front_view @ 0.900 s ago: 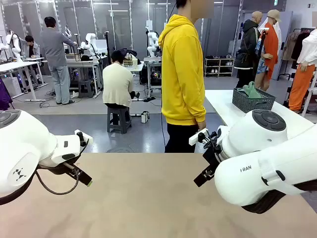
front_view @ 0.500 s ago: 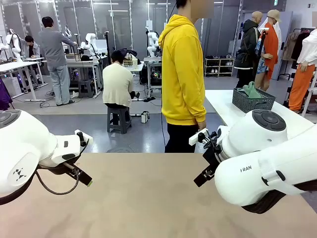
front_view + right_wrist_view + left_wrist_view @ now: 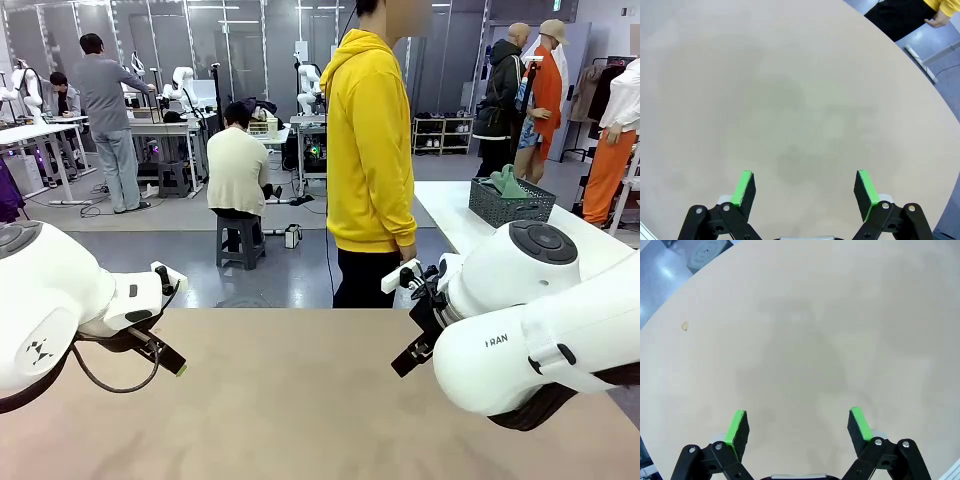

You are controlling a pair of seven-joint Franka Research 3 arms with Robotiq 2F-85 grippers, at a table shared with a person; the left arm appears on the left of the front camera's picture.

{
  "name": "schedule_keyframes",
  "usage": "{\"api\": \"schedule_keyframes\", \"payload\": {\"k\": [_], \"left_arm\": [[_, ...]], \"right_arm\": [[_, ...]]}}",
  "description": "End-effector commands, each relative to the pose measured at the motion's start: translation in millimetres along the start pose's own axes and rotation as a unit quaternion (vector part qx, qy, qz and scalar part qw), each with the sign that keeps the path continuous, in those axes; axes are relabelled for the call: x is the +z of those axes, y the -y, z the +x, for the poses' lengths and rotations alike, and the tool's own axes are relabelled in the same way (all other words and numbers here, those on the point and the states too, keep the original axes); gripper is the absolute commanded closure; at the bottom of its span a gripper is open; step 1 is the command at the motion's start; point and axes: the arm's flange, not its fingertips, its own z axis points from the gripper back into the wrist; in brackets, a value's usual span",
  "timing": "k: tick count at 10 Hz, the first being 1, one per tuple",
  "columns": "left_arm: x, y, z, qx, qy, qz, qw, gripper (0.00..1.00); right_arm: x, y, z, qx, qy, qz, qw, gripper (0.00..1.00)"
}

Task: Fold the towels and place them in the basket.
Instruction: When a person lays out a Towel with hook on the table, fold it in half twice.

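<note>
Left end effector [image 3: 800, 422]: jaws wide apart, nothing between the green pads, hovering over bare desk [image 3: 300, 400] at lower left of the front view. Right end effector [image 3: 804, 184]: same, released and empty, at right of centre.

Changed over the last second: nothing on our side. Both arms sit where they were and the jaws haven't moved. Only background people shift a little.

No cloth on the desk within reach of either arm. Person [image 3: 370, 150] in a yellow hoodie stands at the far edge, side-on, hand [image 3: 407, 252] down and holding nothing that I can make out.

Basket [image 3: 510, 203] is far off on a white side table [image 3: 450, 215], mid right of the frame, with a green towel [image 3: 508, 183] poking out of the top. Can't tell if the blue-grey one is in there too.

My read: idle or waiting. Either the run is finished and the basket set aside, or we're waiting for towels to be laid out.
</note>
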Motion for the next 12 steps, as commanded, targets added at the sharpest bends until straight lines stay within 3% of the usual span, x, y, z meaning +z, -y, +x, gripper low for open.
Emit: {"api": "schedule_keyframes", "payload": {"k": [1,3,5,6,7,9,11,12], "left_arm": [[14.6,-7.1,23.4,-0.028,-0.004,-0.006,1.000,0.00],[57.2,-32.8,60.4,-0.006,-0.025,-0.081,0.996,0.00],[101.2,-60.7,73.0,0.020,-0.033,-0.181,0.983,0.00],[124.1,-83.7,69.0,0.052,-0.041,-0.245,0.967,0.00],[150.8,-113.9,54.7,0.075,-0.041,-0.307,0.948,0.00],[192.7,-170.6,5.3,0.122,0.005,-0.389,0.913,0.00],[226.4,-223.9,-63.4,0.185,0.056,-0.403,0.895,0.00],[241.5,-243.0,-95.2,0.205,0.108,-0.397,0.888,0.00]], "right_arm": [[18.8,7.7,18.0,0.004,0.009,0.018,1.000,0.00],[68.4,34.1,63.3,-0.039,0.008,0.110,0.993,0.00],[111.4,66.4,79.9,-0.062,-0.010,0.180,0.982,0.00],[135.5,90.4,75.0,-0.075,-0.027,0.231,0.970,0.00],[156.4,127.4,60.8,-0.115,-0.031,0.297,0.947,0.00],[181.7,188.0,3.8,-0.183,0.001,0.379,0.907,0.00],[206.7,249.0,-70.0,-0.234,0.045,0.415,0.878,0.00],[219.7,267.1,-99.1,-0.241,0.071,0.423,0.871,0.00]]}}
